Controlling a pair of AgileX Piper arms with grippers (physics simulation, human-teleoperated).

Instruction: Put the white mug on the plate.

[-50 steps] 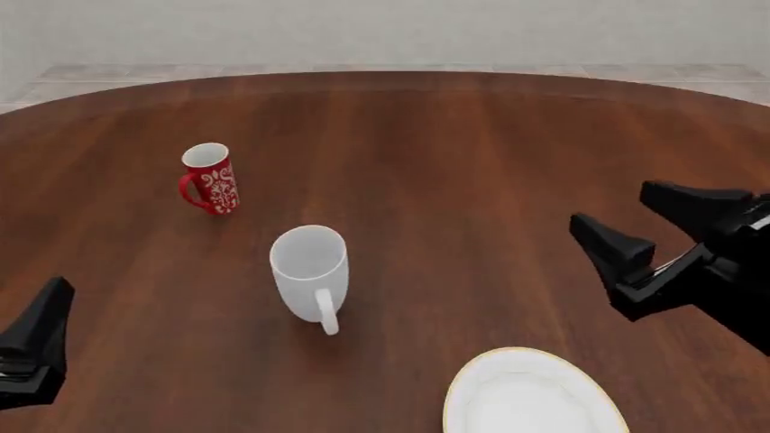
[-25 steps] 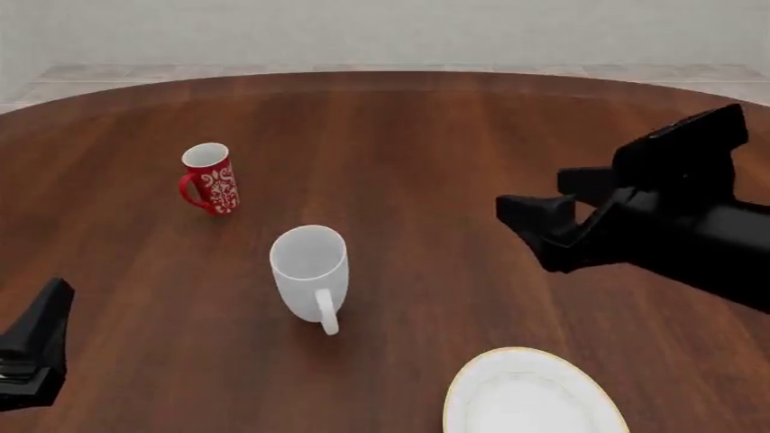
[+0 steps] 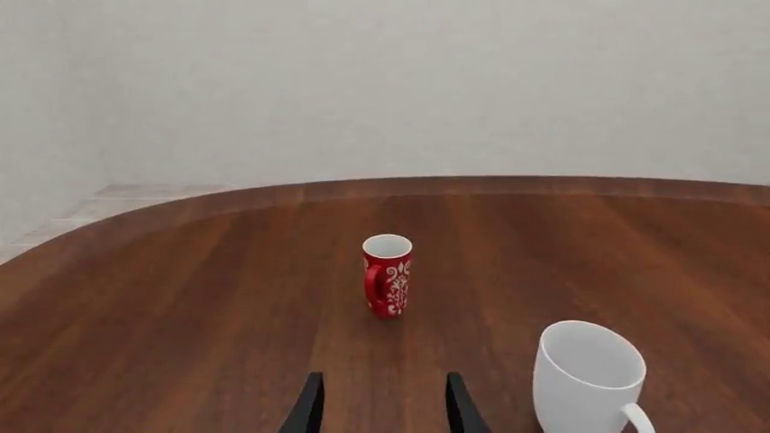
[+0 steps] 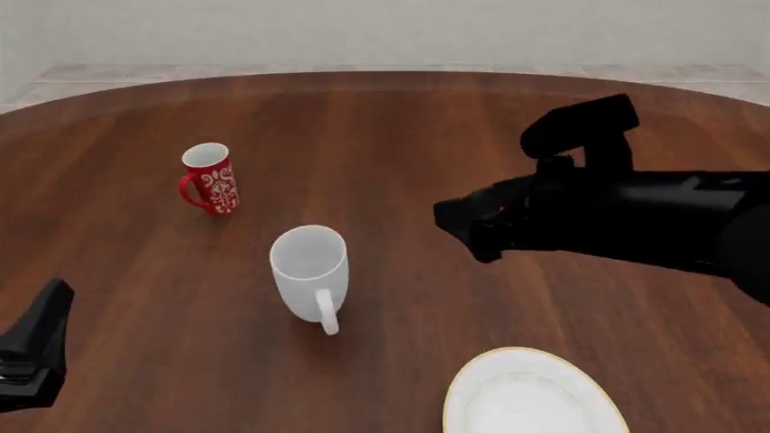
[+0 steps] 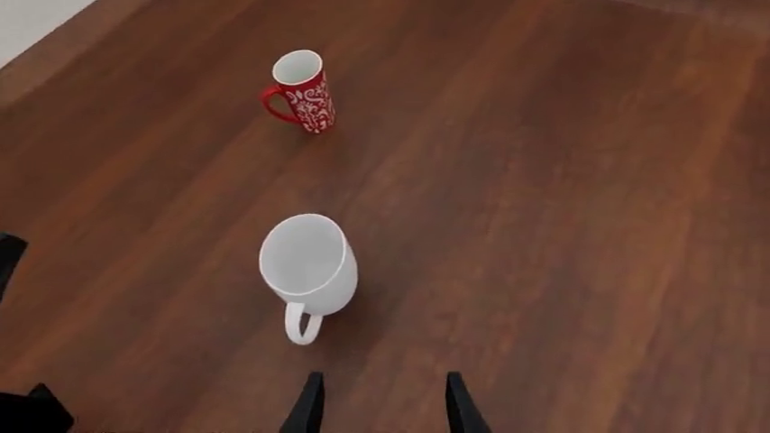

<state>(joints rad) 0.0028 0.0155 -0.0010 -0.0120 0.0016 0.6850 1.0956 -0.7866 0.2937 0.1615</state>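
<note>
Tabletop of dark reddish wood curves before pale wall.

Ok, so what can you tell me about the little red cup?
The red mug is small and tall, glossy red with a curly white pattern on its side, a white inside and a red loop handle. It stands upright and looks empty. It sits on the brown wooden table, farther back and to the left of the white mug, well apart from it. Nothing touches it except the table, and neither gripper is near it.

Matte black, blocky arms
</note>
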